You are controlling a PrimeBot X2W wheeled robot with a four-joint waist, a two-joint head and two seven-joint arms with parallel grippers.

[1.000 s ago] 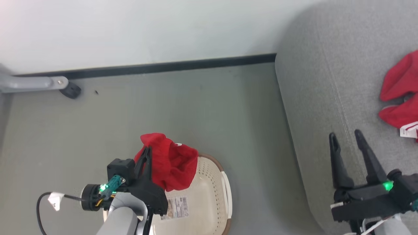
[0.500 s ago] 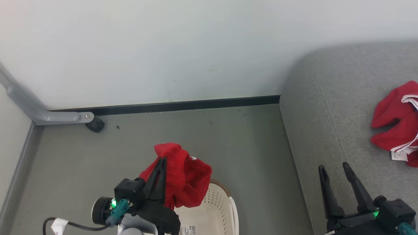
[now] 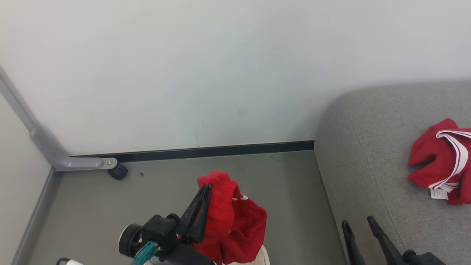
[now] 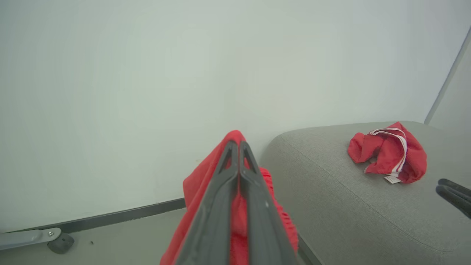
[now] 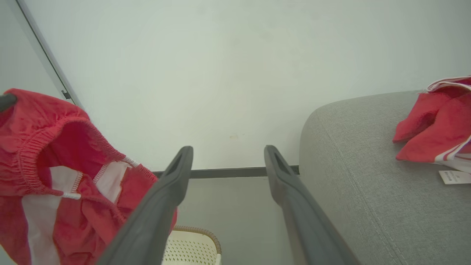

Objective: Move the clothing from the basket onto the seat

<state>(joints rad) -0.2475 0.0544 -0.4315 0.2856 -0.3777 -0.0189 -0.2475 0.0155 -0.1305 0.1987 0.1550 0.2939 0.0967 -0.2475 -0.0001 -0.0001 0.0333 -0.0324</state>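
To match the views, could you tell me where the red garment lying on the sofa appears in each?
Head view: garment at the right edge, mid-height.
Left wrist view: garment right of centre.
Right wrist view: garment at the right edge.
Shared landmark: the sofa under it.

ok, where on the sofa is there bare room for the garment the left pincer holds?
Free: on the sofa, the grey stretch between its rounded left edge and the lying garment. Crowded: around that garment, and the near strip by the open right pincer.

Woven cloth seat (image 3: 368,165); basket (image 5: 191,246) seemingly plastic.
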